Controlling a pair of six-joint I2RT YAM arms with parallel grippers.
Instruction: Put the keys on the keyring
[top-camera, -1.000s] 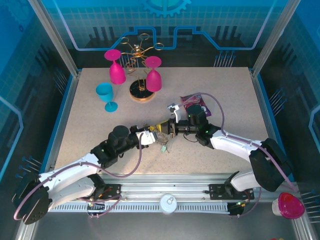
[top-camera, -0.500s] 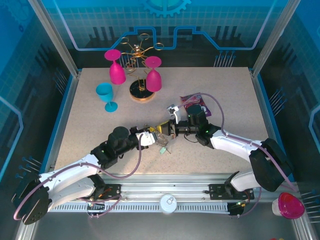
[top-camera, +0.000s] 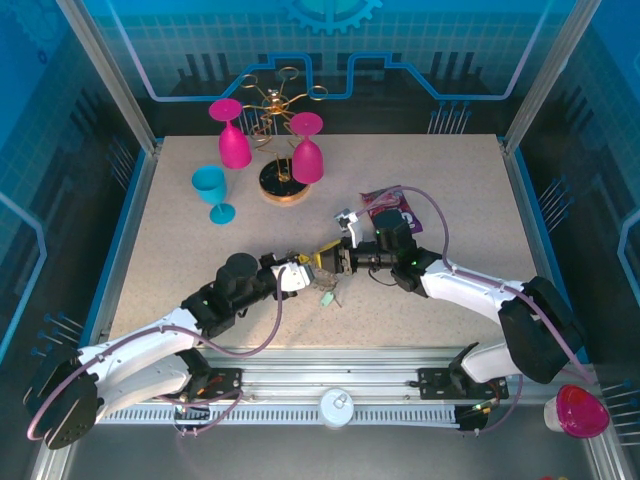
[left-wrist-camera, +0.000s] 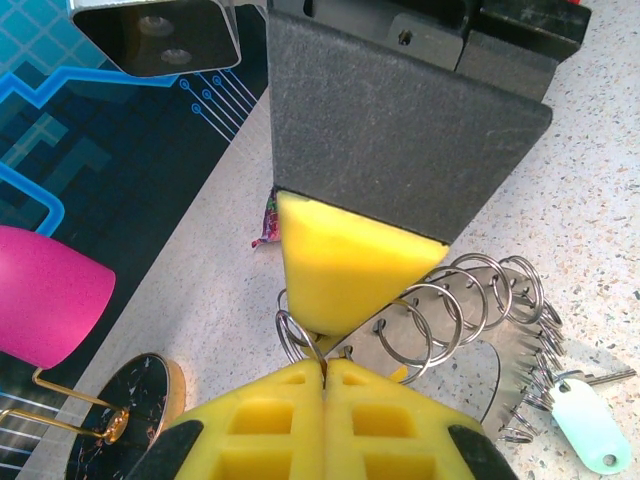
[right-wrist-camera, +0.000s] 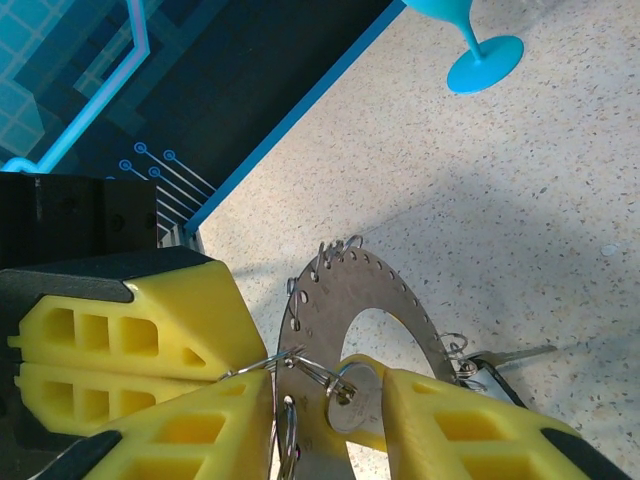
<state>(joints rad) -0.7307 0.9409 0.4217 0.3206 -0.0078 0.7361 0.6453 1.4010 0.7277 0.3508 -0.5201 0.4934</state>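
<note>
Right gripper (top-camera: 328, 260): spreading since a second ago, straddling keyring (right-wrist-camera: 370, 285)
Left gripper (left-wrist-camera: 325, 368): pinching one keyring loop
Table (top-camera: 455, 180): lying bare toward far-right corner

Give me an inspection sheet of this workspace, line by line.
Surface: speckled table, no spills seen.
Job's things: keyring between the claws; green-tagged key hangs from it above the table.
Clutter: two pink goblets, blue goblet, gold rack, purple packet, all toward the back.
Grippers: left claw shut on a keyring loop; right claw open around what looks like a key head.
Cables: purple cables loop along both arms, snagging nothing.
Surroundings: blue panels; pink cup outside the frame.
</note>
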